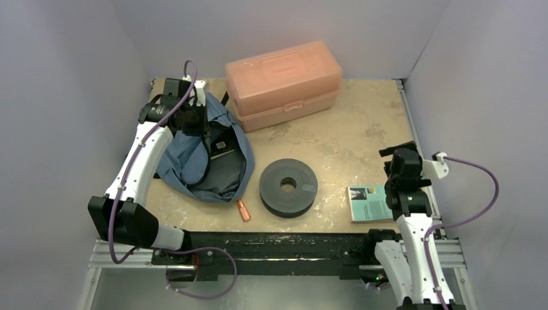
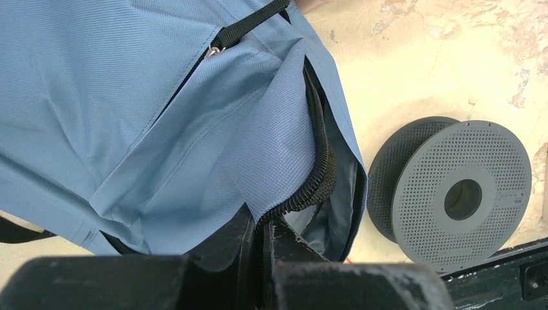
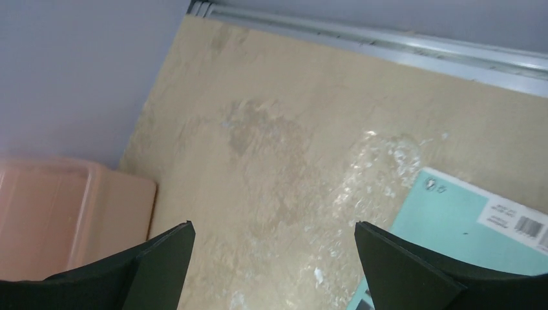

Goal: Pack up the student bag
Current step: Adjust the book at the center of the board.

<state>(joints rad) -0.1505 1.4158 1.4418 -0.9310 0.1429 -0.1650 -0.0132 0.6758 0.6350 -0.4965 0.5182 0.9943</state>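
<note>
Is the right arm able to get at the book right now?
Probably yes: the right gripper hangs open close beside the book, with nothing between them. The book lies flat, so gripping its edge may be tricky.

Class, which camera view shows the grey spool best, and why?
Top external: the grey spool shows whole, lying flat between the student bag and the book. The left wrist view shows it closer, with its perforated face, but its lower edge is partly hidden. The right wrist view misses it.
</note>
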